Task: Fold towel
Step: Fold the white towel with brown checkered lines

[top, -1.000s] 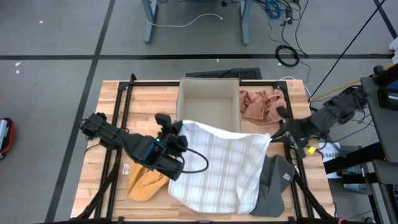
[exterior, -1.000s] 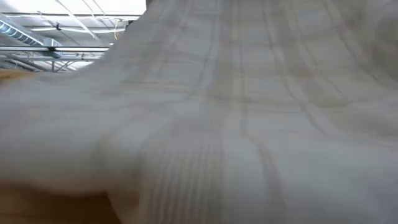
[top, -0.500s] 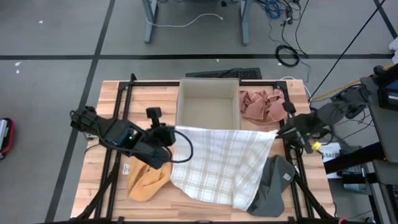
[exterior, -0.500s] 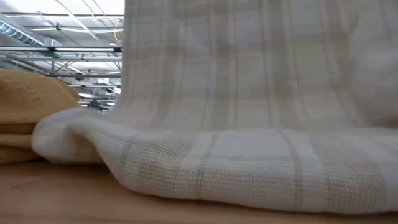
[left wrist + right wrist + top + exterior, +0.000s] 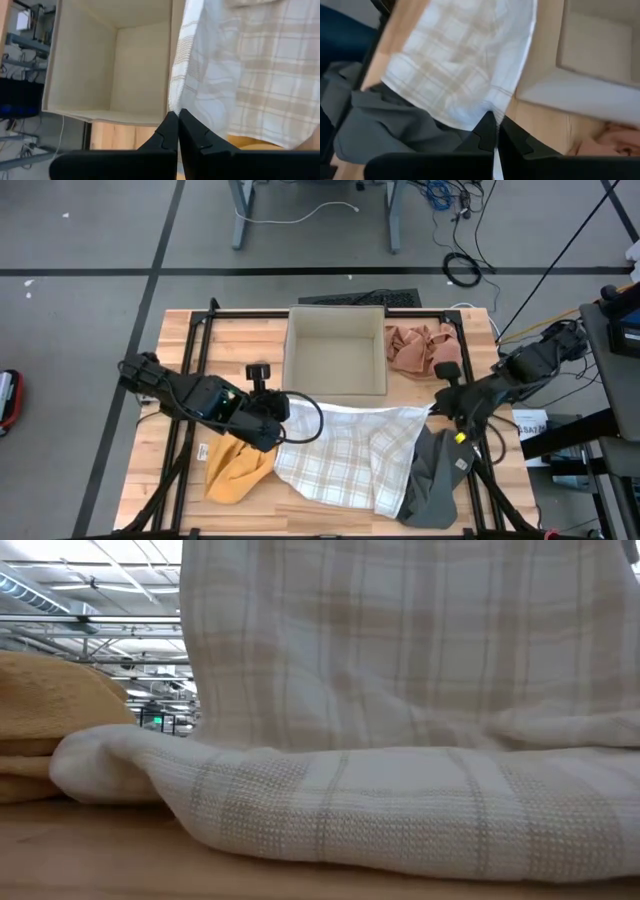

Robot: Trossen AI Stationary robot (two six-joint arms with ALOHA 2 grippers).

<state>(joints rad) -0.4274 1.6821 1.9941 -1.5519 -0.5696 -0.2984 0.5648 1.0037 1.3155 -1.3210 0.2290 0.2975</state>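
**Towel held by two corners over a crowded bench – slip and snag risks noted**

Near edge: the plaid towel (image 5: 350,460) is draped w/ its lower portion bunched on the wooden table (image 5: 330,523), as seen in the low view, where a thick roll of cloth (image 5: 330,810) rests on the wood. Its near side overlaps the grey cloth (image 5: 435,480) on the right and lies just beside the mustard cloth (image 5: 235,470) on the left. Risk 1: either neighbour could be dragged along if the towel is pulled sideways.

Mid-table: the left gripper (image 5: 272,412) is pinched shut on the towel's left upper corner; the right gripper (image 5: 447,402) is pinched shut on the right upper corner. In both wrist views only a thin edge of fabric is seen between the closed fingers. Risk 2: a corner could slip out if the span is tensioned unevenly; sag betw. the grippers is already visible.

Far side: the open beige box (image 5: 335,350) stands just behind the held edge. Risk 3: the hem could catch the box wall on any forward swing. The pink cloth (image 5: 418,348) lies beside it, far right.

Free room: very little. Bare wood is seen mainly at the far left, by the black frame rails (image 5: 195,350).
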